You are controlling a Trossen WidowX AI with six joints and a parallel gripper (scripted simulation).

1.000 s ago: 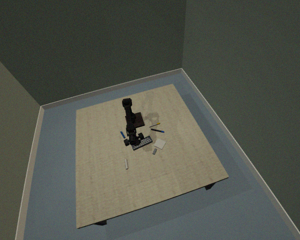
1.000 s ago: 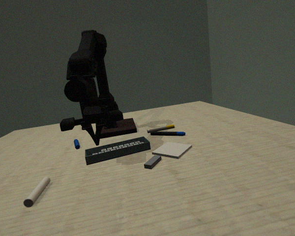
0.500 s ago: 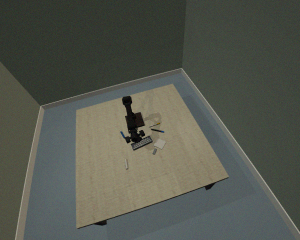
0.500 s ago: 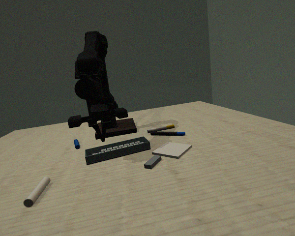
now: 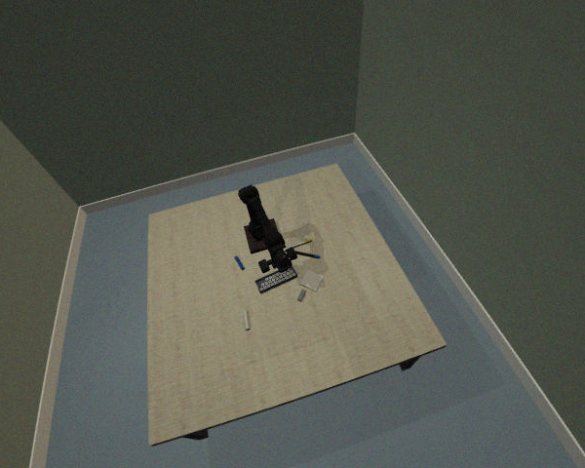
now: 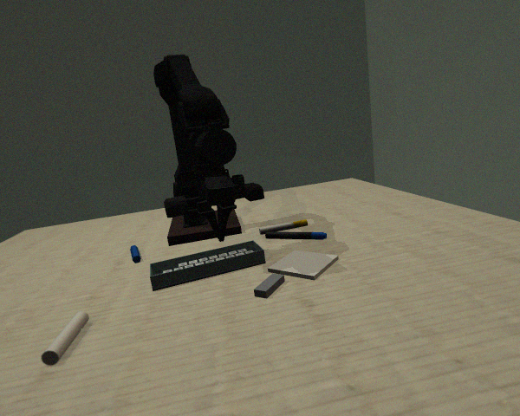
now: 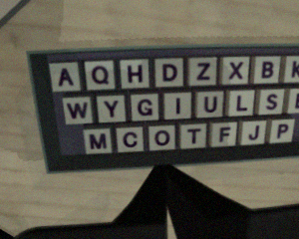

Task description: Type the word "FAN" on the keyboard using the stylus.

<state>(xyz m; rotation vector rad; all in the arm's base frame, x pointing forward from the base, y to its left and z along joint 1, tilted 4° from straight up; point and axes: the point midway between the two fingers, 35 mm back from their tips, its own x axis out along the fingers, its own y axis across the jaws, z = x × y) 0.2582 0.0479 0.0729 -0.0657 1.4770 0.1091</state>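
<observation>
The dark keyboard (image 5: 276,280) (image 6: 206,263) (image 7: 55,149) lies on the table in front of the arm's base; its white keys are in a scrambled order. My gripper (image 5: 282,265) (image 6: 219,236) (image 7: 162,172) points down, a little above the table, at the keyboard's near edge below the O and T keys. Its fingers are pressed together and I see nothing between them. A pale cylinder (image 5: 246,320) (image 6: 65,338) lies on the table well away from the gripper. Two pens, one yellow-tipped (image 5: 301,244) (image 6: 283,225) and one blue-tipped (image 5: 308,254) (image 6: 295,235), lie beside the base.
A short blue cylinder (image 5: 239,262) (image 6: 135,253) lies on the other side of the keyboard from the pens. A white pad (image 5: 311,279) (image 6: 302,263) and a grey block (image 5: 301,294) (image 6: 269,285) lie by the keyboard's end nearest the pens.
</observation>
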